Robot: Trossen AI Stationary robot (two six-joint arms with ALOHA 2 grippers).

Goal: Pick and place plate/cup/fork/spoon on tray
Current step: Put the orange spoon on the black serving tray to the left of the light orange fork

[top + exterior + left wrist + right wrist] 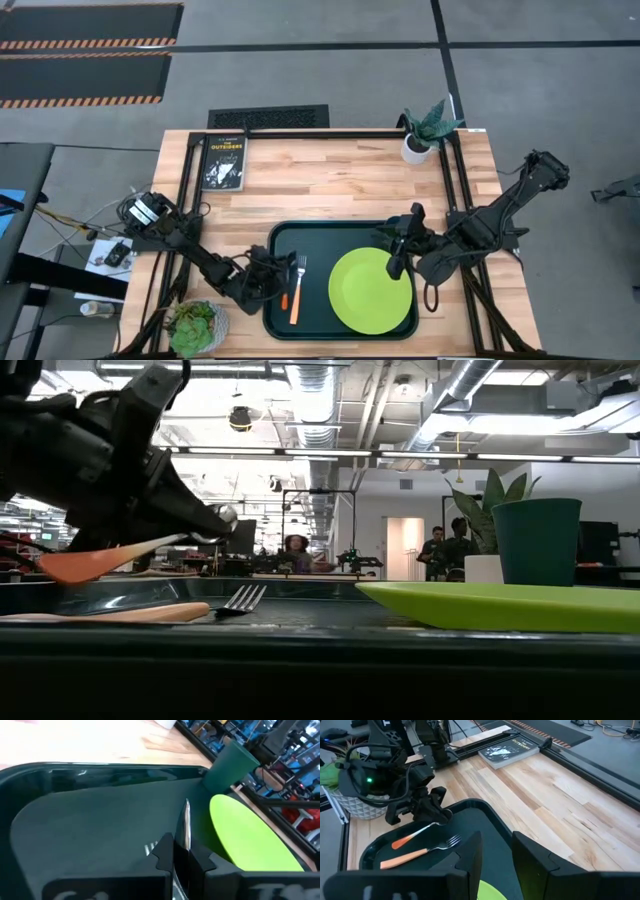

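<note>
The dark green tray [315, 238] holds the lime-green plate [370, 292] on its right half and the fork [297, 290], which lies flat on its left half. My left gripper [272, 275] is over the tray's left edge, shut on the spoon [415, 836]. My right gripper [398, 250] is open and empty over the tray's far right part; nothing is between its fingers in the right wrist view [496, 855]. The teal cup [537, 540] stands upright beyond the plate near the tray's far right corner [232, 767]. The plate hides its base, and my right arm hides it in the high view. My left gripper pinches the spoon's metal end [436, 824] between its two fingers, coming level from the table's left. A silver part [186, 822] sticks out past the fingertips. The red-orange handle [90, 565] slants down toward the table's near edge, above the fork. Whether its end touches the tray does not show.
A black book [223, 162] lies at the table's far left. A white pot with a plant [425, 135] stands at the far right, and a potted succulent [197, 325] at the near left corner. People stand in the room beyond the table [445, 550].
</note>
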